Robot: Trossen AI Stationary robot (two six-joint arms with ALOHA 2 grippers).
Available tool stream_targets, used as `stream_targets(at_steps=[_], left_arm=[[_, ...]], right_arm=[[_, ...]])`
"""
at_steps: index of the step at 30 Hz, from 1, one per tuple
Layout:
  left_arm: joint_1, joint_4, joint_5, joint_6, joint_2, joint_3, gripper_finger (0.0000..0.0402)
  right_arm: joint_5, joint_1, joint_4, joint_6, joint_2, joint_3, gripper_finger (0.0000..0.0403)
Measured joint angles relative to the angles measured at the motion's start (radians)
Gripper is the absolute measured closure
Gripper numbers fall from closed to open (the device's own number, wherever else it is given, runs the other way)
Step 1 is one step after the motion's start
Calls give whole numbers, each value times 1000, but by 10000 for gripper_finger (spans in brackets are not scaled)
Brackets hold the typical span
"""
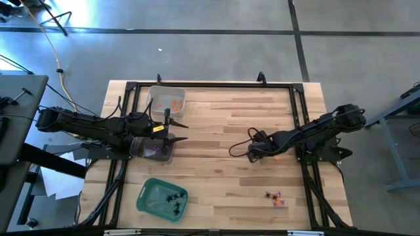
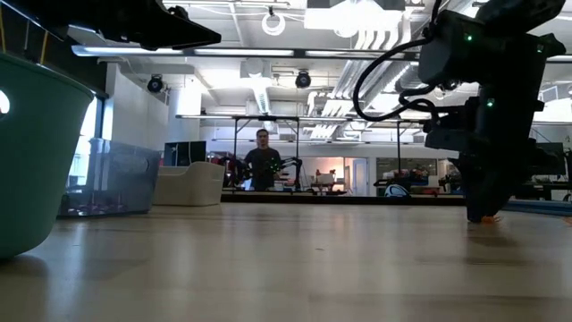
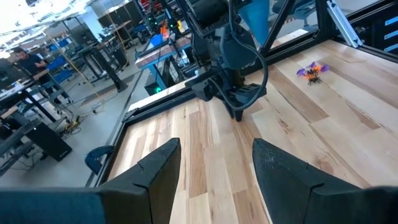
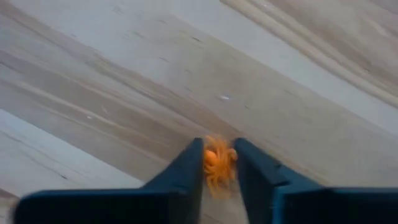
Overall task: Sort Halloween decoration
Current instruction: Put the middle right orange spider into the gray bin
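No readable text anywhere

Looking over the table, the trays and both arms, I am finding no label, brand, number or sign that can be made out, and nothing legible is showing in the room behind either.

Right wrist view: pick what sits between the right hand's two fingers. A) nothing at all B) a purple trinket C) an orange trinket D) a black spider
C: in the right wrist view the right hand has its two dark fingers closed against a small orange trinket just above the wooden table.
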Motion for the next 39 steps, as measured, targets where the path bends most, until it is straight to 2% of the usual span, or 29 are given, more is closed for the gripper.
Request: stream_targets(at_steps=[3, 6, 12, 21, 28, 31, 33, 39], left_arm=[[0, 0, 6, 0, 0, 0, 216], [0, 0, 7, 1, -1, 0, 216], [0, -36, 18, 1, -37, 0, 216], [0, -122, 18, -13, -104, 0, 216], [-2, -183, 29, -18, -160, 0, 216], [-10, -213, 30, -18, -183, 0, 216], [-14, -226, 28, -18, -197, 0, 216], [-15, -268, 24, -18, -222, 0, 216]], right_arm=[[-14, -2, -1, -2, 2, 14, 390], [-26, -12, -6, -9, 3, 31, 389], [-19, -65, 0, -131, 7, 86, 400], [105, -209, 27, -443, 4, 241, 402], [118, -356, 227, -775, 3, 365, 402], [74, -426, 341, -893, 13, 405, 403], [5, -470, 429, -955, 48, 433, 403], [-212, -564, 592, -1057, 289, 594, 403]])
